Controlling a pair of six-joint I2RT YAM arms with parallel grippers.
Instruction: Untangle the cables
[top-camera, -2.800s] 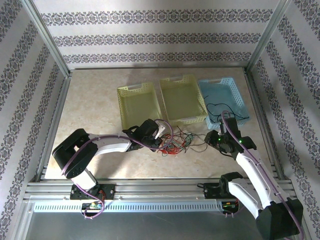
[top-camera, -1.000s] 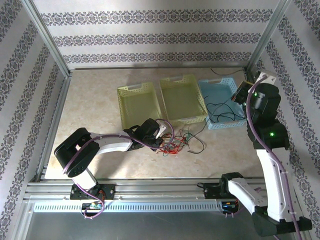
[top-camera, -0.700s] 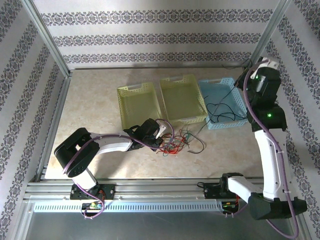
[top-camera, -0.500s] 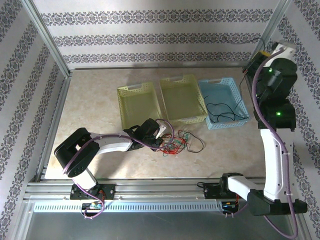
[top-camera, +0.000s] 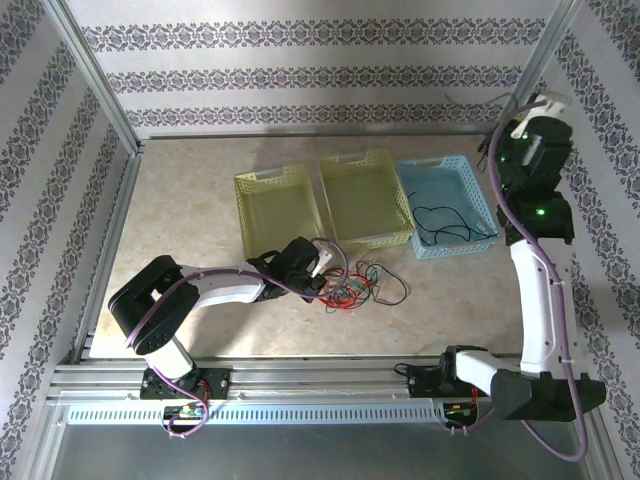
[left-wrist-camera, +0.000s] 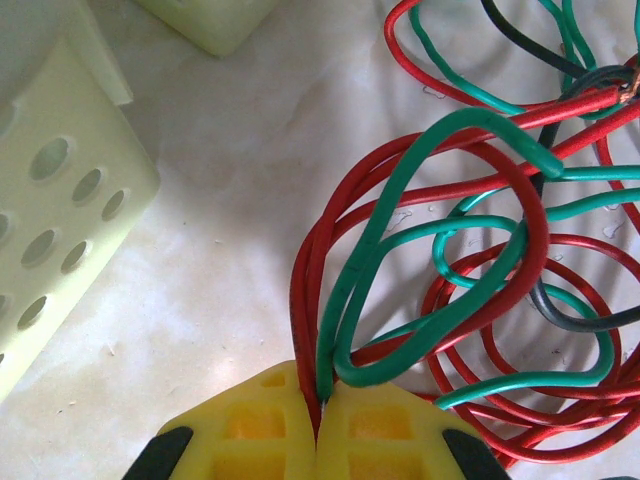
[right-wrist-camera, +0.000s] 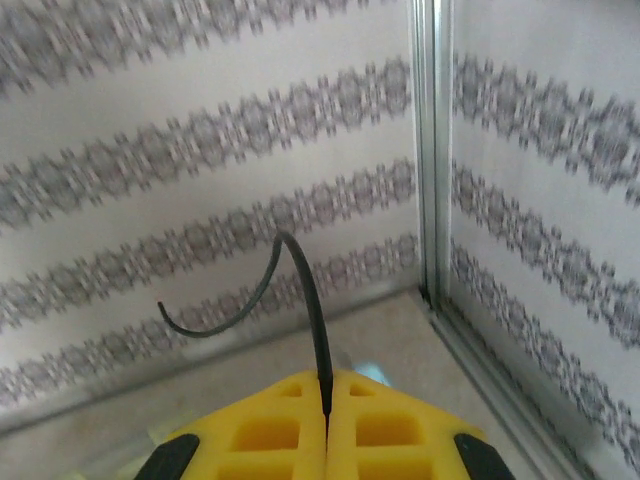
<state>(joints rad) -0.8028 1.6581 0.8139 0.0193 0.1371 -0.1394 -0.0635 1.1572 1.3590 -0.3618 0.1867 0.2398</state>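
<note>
Right gripper (right-wrist-camera: 326, 388): clamped on one black cable (right-wrist-camera: 316, 320), raised within the last seconds from beside the tangle (top-camera: 355, 288) to the far right corner. The cable trailed through the blue basket (top-camera: 470, 162). Left gripper (left-wrist-camera: 318, 405): stayed closed on red and green cables (left-wrist-camera: 478, 116), anchoring the tangle on the counter (top-camera: 200, 220). Judged: black strand freed.

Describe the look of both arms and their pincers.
The left arm and right arm have white links, black joints and a thick purple cable running along each. Green lights glow on the right arm. The left pincer and right pincer have yellow fingers with square recesses and black shoulders.
</note>
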